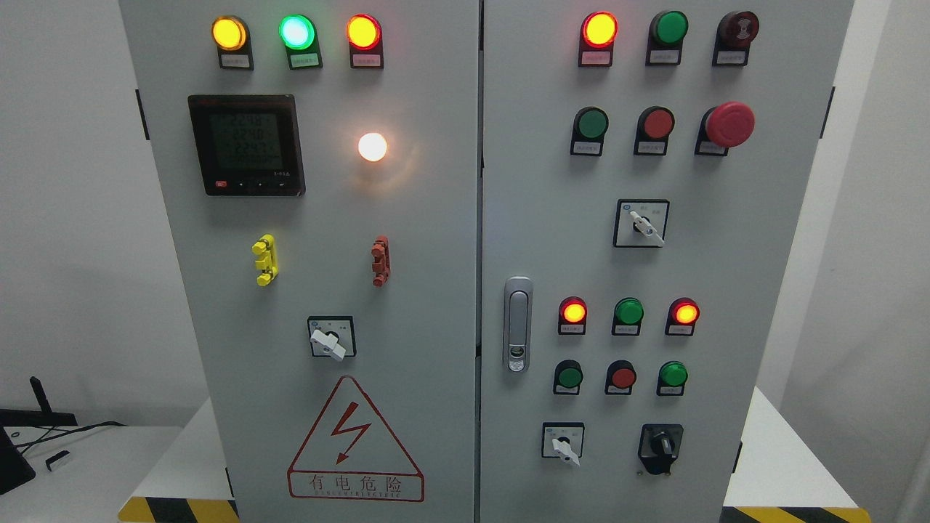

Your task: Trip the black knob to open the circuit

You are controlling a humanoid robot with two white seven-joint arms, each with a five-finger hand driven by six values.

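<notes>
The black knob (661,443) sits on a black plate at the lower right of the grey electrical cabinet's right door (697,254). Its pointer stands roughly upright. Neither of my hands nor arms shows in the head view.
White rotary switches sit at the left of the knob (564,444), higher on the right door (644,225) and on the left door (330,340). Lit lamps, push buttons, a red mushroom stop button (729,124), a door latch (516,324) and a meter (245,144) cover the panel.
</notes>
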